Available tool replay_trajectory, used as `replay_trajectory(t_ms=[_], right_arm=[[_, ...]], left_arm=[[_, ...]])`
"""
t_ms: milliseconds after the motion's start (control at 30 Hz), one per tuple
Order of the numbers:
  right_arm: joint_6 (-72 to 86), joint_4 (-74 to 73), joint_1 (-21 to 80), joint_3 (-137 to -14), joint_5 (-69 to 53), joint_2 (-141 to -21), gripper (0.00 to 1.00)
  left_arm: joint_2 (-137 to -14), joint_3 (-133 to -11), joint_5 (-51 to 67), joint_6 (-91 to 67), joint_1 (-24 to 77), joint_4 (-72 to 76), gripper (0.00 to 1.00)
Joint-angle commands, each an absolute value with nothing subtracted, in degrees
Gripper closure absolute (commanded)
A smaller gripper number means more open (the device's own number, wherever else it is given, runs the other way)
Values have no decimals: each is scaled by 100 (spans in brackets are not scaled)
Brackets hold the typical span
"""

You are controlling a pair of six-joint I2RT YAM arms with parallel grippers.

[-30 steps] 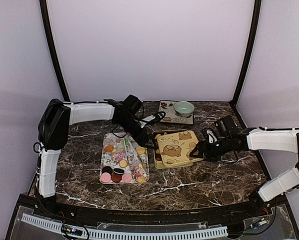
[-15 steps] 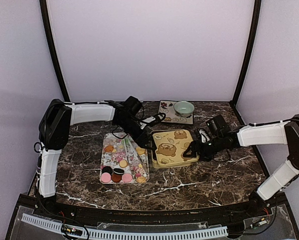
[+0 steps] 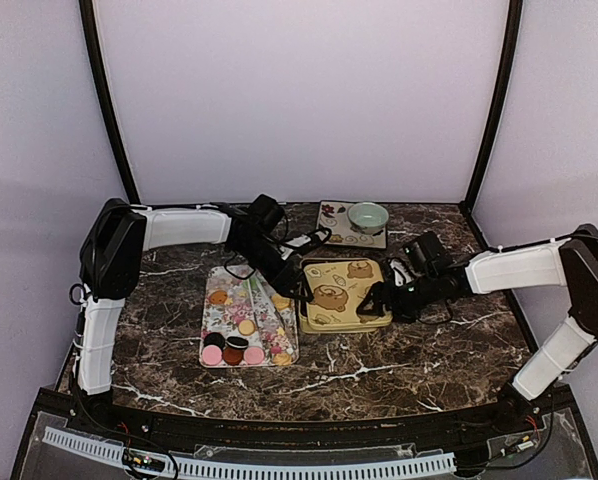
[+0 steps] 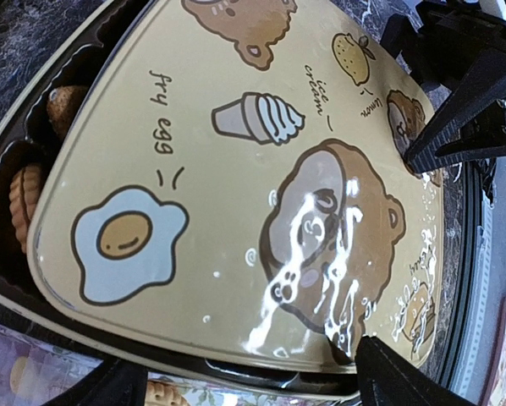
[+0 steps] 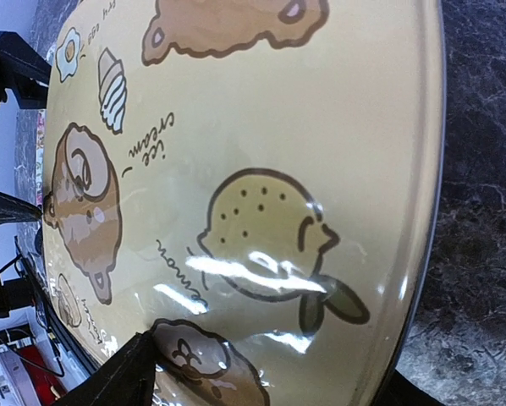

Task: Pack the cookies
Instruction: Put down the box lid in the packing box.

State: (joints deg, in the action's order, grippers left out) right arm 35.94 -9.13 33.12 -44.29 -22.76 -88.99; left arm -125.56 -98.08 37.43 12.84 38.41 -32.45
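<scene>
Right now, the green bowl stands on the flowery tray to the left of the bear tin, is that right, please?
Not quite: the green bowl stands on the small mat behind the bear tin, not on the flowery tray left of it. The top view shows this.

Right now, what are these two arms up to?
They are putting the lid on a tin of cookies. The lid, gold with bear pictures, lies on the tin a little askew, so a few cookies show at one edge. The left fingers and right fingers sit at opposite sides of the lid, both spread open and not gripping it. More cookies lie on the tray beside the tin.
</scene>
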Motion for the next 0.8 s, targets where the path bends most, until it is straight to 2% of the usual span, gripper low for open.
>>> replay_trajectory(t_ms=[0,33,67,600,767], right_arm=[[3753,-332,3523,-4477,-2270,-9074,20],[3776,-317,3538,-4477,-2249,-9059,3],[3781,-315,3534,-4474,-2218,-9003,1],[3371,-1316,3239,-4319,-1384,-7727,0],[3334,-1405,3223,-4076,-1308,-7666,1]], left_arm=[[-12585,-9769,4077,1330,3867,-3286,13],[-12584,-9765,4097,1322,3868,-3290,14],[-12586,-9765,4122,1314,3867,-3289,14],[-12595,-9766,3810,1265,3867,-3317,24],[-12594,-9796,3894,1249,3869,-3341,26]])
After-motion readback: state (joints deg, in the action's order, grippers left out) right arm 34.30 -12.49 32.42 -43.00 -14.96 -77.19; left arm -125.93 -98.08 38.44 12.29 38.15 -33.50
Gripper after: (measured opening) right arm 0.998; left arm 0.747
